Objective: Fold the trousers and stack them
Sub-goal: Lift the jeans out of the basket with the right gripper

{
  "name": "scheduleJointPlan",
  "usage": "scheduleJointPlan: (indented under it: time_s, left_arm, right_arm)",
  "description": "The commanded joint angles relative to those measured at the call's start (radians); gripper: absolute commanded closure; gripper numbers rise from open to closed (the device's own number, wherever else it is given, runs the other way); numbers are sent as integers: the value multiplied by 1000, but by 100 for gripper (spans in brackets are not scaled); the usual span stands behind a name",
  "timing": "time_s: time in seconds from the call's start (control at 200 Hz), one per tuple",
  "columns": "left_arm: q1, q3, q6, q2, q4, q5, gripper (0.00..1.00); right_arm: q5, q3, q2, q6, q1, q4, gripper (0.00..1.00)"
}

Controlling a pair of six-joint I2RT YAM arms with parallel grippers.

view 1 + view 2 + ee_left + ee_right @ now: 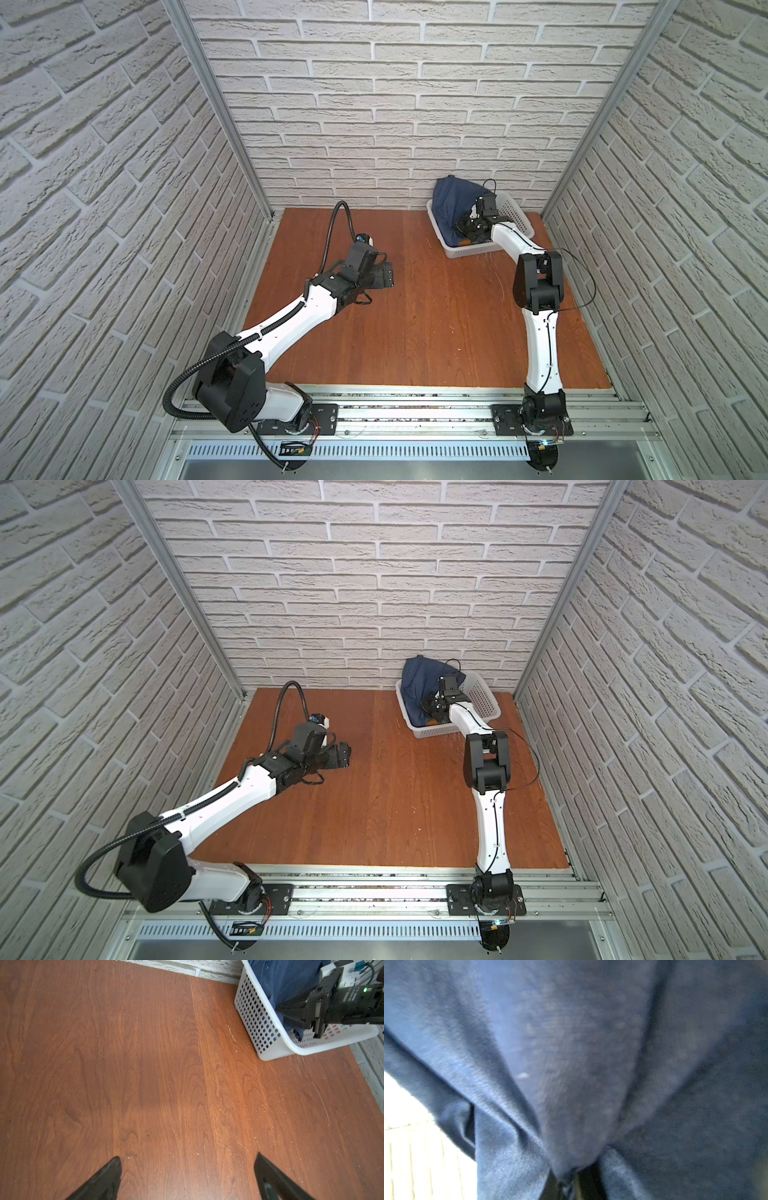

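The wooden table was mostly bare, with a white perforated plastic basket at its far right corner by the brick wall. The basket seemed to hold only the dark navy jeans, bundled and heaped above its rim. Such denim looked heavy, soft and limp, hardly slippery, so a thick fold or the waistband would probably grip best. The right gripper was clamped on a bunched fold inside the basket; the left gripper hovered over bare table, jaws wide apart
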Motion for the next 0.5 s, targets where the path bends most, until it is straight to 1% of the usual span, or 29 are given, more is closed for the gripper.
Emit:
scheduleJointPlan:
  time_s: [0.0, 0.155, 0.29, 0.495]
  left_arm:
    - [6, -26, 3, -41, 44, 8, 2]
    - [6, -58, -15, -97, 39, 7, 2]
    - [3, -93, -38, -165, 24, 0, 2]
    - [2, -153, -77, -294, -3, -30, 2]
  right_arm:
    - [22, 67, -117, -27, 32, 67, 94]
    - [82, 143, -224, -128, 76, 10, 94]
    - [105, 278, -302, -207, 115, -68, 94]
    - [61, 502, -386, -265, 181, -100, 94]
